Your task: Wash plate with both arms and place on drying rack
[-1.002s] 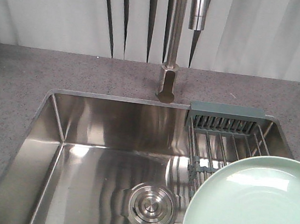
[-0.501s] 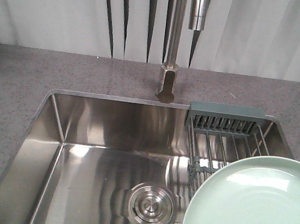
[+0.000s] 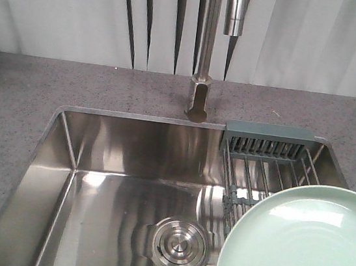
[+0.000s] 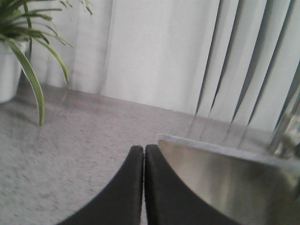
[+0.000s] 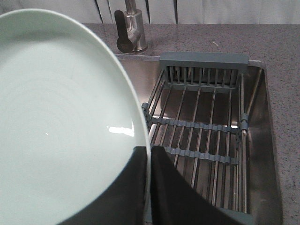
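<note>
The pale mint-green plate (image 3: 300, 254) fills the front view's lower right, held above the sink and the drying rack (image 3: 263, 160). In the right wrist view the plate (image 5: 61, 117) covers the left side, and my right gripper (image 5: 148, 154) is shut on its rim, one black finger on each face. The drying rack (image 5: 201, 136), steel bars with grey-green end pieces, lies across the sink's right part below and behind the plate. My left gripper (image 4: 144, 152) is shut on nothing, over the grey counter by the sink's corner. No arm shows in the front view.
The steel sink basin (image 3: 123, 198) has a round drain (image 3: 178, 243). A steel tap (image 3: 202, 77) stands behind it, with its spout (image 3: 236, 9) above. Grey speckled counter (image 3: 16, 118) surrounds the sink. A potted plant (image 4: 14, 51) stands on the counter at the left, before curtains.
</note>
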Robot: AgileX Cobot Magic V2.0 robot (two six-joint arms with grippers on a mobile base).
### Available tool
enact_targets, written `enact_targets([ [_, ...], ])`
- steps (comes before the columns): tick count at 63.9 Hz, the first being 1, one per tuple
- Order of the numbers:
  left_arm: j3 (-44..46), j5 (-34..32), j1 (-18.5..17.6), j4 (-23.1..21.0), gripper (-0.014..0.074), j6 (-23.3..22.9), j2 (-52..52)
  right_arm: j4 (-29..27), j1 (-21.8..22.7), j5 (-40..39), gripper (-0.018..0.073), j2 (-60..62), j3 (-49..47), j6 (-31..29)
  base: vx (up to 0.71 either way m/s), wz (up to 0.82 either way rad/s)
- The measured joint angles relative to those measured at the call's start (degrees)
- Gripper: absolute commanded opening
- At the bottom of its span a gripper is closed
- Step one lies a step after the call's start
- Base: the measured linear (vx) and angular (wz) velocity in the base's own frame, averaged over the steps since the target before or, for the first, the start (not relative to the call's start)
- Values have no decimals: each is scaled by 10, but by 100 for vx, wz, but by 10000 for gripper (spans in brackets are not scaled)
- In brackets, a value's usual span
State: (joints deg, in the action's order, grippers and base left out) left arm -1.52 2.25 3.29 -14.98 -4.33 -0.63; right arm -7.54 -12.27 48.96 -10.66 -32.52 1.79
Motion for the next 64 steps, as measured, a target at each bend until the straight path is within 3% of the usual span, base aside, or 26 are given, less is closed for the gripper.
enact_targets([
  [11, 0, 1, 0, -126, -6, -137, 0, 0, 0, 0, -2, 0, 0, 0, 0, 0],
  [29, 0, 0, 0, -189, -6, -202, 0, 0, 0, 0, -2, 0, 0, 0, 0, 0],
  [41, 0, 4, 0, -332, -6, -279, 0, 0, 0, 0, -2, 0, 0, 0, 0, 0],
  [50, 36, 39, 0, -389, -6, -288, 0, 0, 0, 0, -2, 0, 0, 0, 0, 0],
  [64, 153, 52, 0, -399, 11, -212, 0, 0, 0, 0, -2, 0, 0, 0, 0, 0],
])
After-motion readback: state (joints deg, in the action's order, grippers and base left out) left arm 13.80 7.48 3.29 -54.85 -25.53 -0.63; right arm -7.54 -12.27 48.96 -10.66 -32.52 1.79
